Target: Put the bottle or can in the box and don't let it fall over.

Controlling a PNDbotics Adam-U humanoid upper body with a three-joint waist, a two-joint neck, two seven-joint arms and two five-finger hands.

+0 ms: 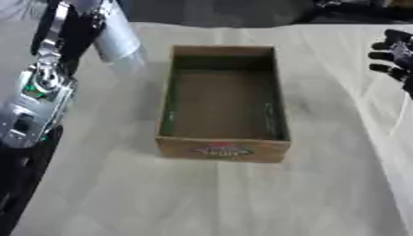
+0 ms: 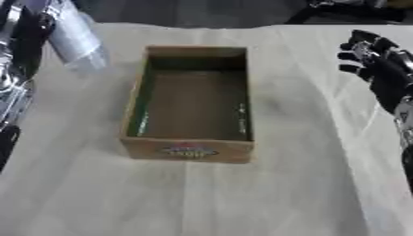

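Observation:
A pale, translucent bottle (image 1: 117, 34) hangs tilted above the table at the far left, its lower end toward the box. My left hand (image 1: 74, 23) is shut on its upper part, at the top left corner. The open cardboard box (image 1: 222, 150) stands in the middle with nothing inside, a red and blue label on its front wall. The bottle is left of the box's far left corner and outside it. My right hand (image 2: 373, 60) hovers open at the right edge, fingers spread, well clear of the box.
A cream cloth (image 1: 226, 198) covers the table. My left forearm (image 1: 32, 97), silver with a green light, runs down the left edge. Dark shapes lie beyond the table's far edge.

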